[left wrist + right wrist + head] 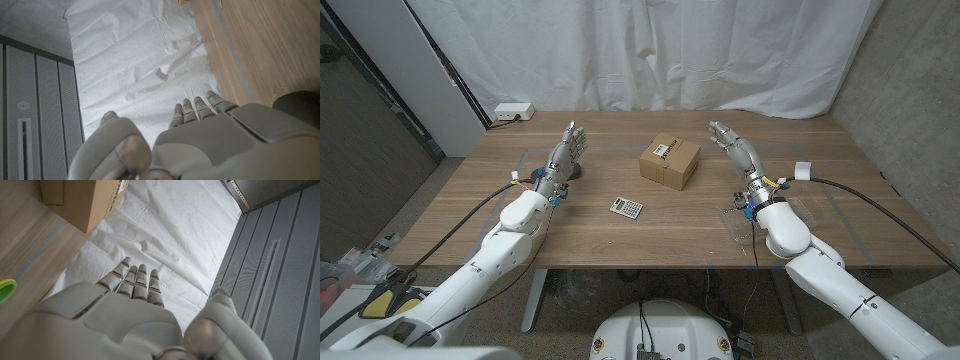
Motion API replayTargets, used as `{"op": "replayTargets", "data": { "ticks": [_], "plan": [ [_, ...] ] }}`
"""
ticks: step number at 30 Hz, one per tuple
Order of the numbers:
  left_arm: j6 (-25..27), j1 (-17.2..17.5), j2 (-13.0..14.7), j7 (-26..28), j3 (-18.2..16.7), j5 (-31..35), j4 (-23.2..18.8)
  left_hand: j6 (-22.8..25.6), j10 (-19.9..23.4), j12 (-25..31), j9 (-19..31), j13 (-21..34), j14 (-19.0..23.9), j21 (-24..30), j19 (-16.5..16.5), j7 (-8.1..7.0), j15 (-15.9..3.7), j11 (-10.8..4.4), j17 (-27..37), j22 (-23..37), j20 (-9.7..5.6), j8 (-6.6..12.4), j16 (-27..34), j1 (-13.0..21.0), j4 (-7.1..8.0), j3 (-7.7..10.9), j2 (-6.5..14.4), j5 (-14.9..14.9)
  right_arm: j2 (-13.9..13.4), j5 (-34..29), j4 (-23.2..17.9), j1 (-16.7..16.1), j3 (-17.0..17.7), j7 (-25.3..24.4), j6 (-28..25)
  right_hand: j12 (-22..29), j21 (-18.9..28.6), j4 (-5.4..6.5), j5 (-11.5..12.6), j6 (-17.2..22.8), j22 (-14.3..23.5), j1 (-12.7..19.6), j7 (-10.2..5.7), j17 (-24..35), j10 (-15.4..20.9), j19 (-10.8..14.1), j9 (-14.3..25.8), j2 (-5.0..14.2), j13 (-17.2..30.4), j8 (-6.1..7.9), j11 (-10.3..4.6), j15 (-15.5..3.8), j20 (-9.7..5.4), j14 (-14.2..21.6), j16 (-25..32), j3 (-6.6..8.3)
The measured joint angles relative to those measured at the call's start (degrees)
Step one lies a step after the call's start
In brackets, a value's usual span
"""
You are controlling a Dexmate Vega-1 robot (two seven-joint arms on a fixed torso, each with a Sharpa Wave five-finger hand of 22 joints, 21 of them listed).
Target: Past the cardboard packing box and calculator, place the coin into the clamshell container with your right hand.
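Wooden surface (570, 235) before a white curtain. Near centre, a cardboard packing box (670, 162); just in front, a small calculator (627, 208). Under the right wrist, a clear clamshell container (790, 212). At the far left corner, a white power strip (512, 112).

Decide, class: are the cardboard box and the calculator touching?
Apart. The head view shows bare tabletop between the cardboard box and the calculator, which lies nearer the robot.

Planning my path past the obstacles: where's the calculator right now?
In the head view the calculator lies flat near the table's middle, just in front and slightly left of the cardboard box, between the two hands.
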Motion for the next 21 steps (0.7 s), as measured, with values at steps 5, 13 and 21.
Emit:
{"op": "replayTargets", "data": {
  "ticks": [5,13,21],
  "plan": [
    [-0.24,-0.62,-0.37,-0.56,0.32,0.01,0.73,0.00,0.00,-0.23,0.00,0.00,0.00,-0.27,0.00,0.00,0.00,0.00,0.00,0.00,0.00,0.00,0.00,0.00,0.00,0.00,0.00,0.00,-0.14,-2.39,-1.65,-1.10,0.22,-1.52,-0.95,0.00,0.00,-0.16,0.00,0.28,0.00,0.53,-0.28,0.00,0.00,0.00,0.00,0.09,0.00,0.00,0.00,0.00,0.00,0.00,0.00,0.16],
    [-0.25,-0.94,-0.38,-0.77,0.63,0.20,0.94,0.00,0.00,-0.43,0.00,0.00,0.31,-0.27,0.00,0.00,0.31,0.00,0.00,0.00,0.00,-0.25,0.00,0.61,-0.17,0.17,0.00,0.00,-0.05,-5.41,-3.28,-2.14,0.34,-3.39,-1.95,0.00,0.00,-0.23,0.00,0.85,-0.01,0.76,-0.85,0.00,0.00,0.00,0.00,0.31,0.00,0.00,0.00,0.00,0.00,-0.01,0.00,0.24],
    [0.14,-0.22,0.48,-0.37,0.48,0.42,-0.61,0.00,0.00,-0.44,0.00,0.00,0.31,-0.27,-0.22,0.00,0.31,0.00,0.00,0.00,0.21,-0.25,0.00,0.60,-0.21,0.22,0.00,0.00,0.42,-9.07,-4.59,-2.97,0.30,-5.45,-2.71,0.00,0.00,-0.88,0.00,3.10,0.00,2.03,-1.87,0.00,0.00,0.00,0.00,0.38,0.00,0.00,0.00,0.01,0.00,-0.01,0.00,0.39]
  ]
}}
